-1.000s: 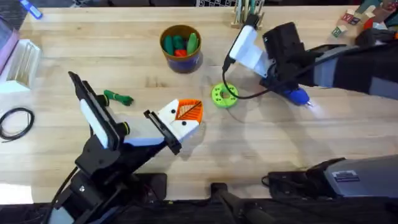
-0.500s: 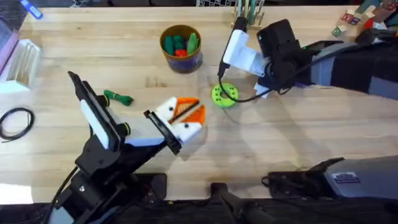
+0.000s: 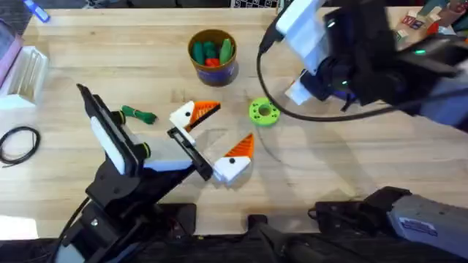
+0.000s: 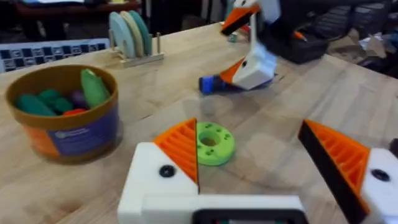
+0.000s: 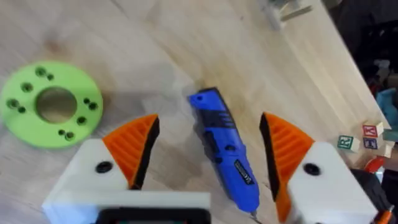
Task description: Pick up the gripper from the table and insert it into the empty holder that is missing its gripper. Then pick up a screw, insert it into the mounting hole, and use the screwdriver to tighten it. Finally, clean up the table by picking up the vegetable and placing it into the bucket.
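Observation:
My left gripper (image 3: 223, 128) (image 4: 249, 134) stands wide open over the middle of the table, its orange ribbed pads holding nothing. The blue screwdriver (image 5: 224, 149) (image 4: 211, 83) lies flat on the wood. My right gripper (image 5: 208, 124) hangs open above it, one finger to each side. The thin green vegetable (image 3: 139, 115) lies left of the left gripper. The bucket (image 3: 212, 69) (image 4: 68, 134), with toy vegetables inside, stands at the back centre. The loose orange gripper, the holder and the screws are out of view.
A bright-green ring disc (image 3: 263, 112) (image 4: 211, 142) (image 5: 53, 102) lies between the two grippers. A black cable loop (image 3: 18, 142) and a clear box (image 3: 25, 69) sit at the left edge. Toy blocks (image 3: 413, 22) are at the back right. A disc rack (image 4: 130, 37) stands behind the bucket.
My left gripper's fingers have spread from nearly shut to wide open. The right arm has risen toward the camera and shifted left and back.

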Tool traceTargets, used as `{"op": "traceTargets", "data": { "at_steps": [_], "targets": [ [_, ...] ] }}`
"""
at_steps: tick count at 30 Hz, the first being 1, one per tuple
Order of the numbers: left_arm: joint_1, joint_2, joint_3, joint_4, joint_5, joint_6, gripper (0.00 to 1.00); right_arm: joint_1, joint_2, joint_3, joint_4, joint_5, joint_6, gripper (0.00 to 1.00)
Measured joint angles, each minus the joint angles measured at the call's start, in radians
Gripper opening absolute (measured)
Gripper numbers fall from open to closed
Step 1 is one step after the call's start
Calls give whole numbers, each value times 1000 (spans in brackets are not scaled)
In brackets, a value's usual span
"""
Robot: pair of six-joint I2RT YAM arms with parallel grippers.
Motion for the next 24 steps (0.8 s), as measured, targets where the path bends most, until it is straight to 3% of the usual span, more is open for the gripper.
{"op": "traceTargets", "data": {
  "at_steps": [4, 8, 11, 15, 19, 24],
  "targets": [
    [0, 10, 106, -114, -116, -22, 986, 0, -61, 10, 2, -21, 40, 954],
    [0, 105, 328, -297, -302, -35, 985, 0, -73, 10, 3, -32, 62, 954],
    [0, 260, 519, -495, -453, -68, 985, 0, -73, 10, 4, -35, 69, 954],
    [1, 510, 754, -748, -584, -147, 985, 2, -73, 10, 3, -39, 72, 956],
    [52, 739, 1010, -1005, -604, -216, 985, 20, -73, 10, 3, -38, 72, 958],
    [151, 915, 1219, -1070, -492, -251, 985, 45, -73, 10, 3, -39, 72, 957]
  ]
}}
